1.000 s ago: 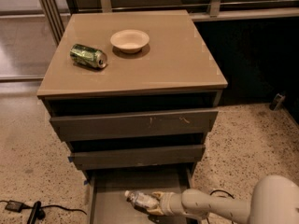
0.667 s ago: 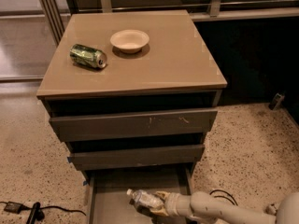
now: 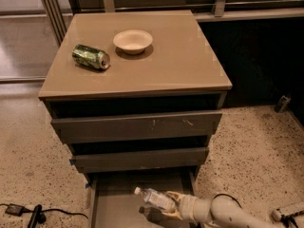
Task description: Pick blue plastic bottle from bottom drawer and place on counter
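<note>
**A:** Down low at the cabinet now. The gripper (image 3: 167,204) is inside the open bottom drawer (image 3: 111,212), reaching in from the right; the jaws look clenched on the base end of the blue plastic bottle (image 3: 153,198).

**B:** So the grasp seems made; is it off the drawer floor?

**A:** Clearly, I'd judge; there's a dark shadow beneath it and it sits tilted, cap toward the upper left; I can't swear to the exact gap.

**B:** What's left, then?

**A:** Most of it: the lift out past the two drawers above, the carry up, the set-down on the surface (image 3: 185,72); none of that is done yet.

**B:** Any room up there?

**A:** A green can (image 3: 90,57) lies on its side at the left; a pale bowl (image 3: 133,41) sits toward the back; the right half shows bare tan.

**B:** And the bottle itself?

**A:** Small and clear; white cap; pale bluish label — light and slick, I'd guess.
</note>
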Available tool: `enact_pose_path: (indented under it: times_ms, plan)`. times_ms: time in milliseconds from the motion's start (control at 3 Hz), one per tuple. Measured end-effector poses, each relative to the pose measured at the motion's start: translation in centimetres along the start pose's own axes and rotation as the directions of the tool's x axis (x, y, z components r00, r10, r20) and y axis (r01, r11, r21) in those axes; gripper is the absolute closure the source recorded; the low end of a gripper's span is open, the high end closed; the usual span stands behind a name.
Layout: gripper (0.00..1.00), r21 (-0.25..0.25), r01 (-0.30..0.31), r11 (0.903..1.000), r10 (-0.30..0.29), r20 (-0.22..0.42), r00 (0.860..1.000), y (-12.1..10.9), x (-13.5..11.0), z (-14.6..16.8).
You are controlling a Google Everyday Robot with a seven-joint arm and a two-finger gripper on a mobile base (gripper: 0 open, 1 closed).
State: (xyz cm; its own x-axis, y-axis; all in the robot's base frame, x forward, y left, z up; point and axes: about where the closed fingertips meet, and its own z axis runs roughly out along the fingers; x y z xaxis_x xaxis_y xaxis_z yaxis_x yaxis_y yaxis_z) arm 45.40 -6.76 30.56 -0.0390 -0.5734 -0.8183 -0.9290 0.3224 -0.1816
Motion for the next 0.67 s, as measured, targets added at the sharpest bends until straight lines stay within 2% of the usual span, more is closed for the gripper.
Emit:
enact_pose_path:
  times_ms: [333,667]
  plan:
    - [1.00,0.021,0.047,0.9987,-0.047,-0.007,0.999,-0.6,-2.9,-3.3]
    - [1.00,0.031,0.112,0.9932,-0.112,-0.022,0.994,-1.5,-6.8,-5.9]
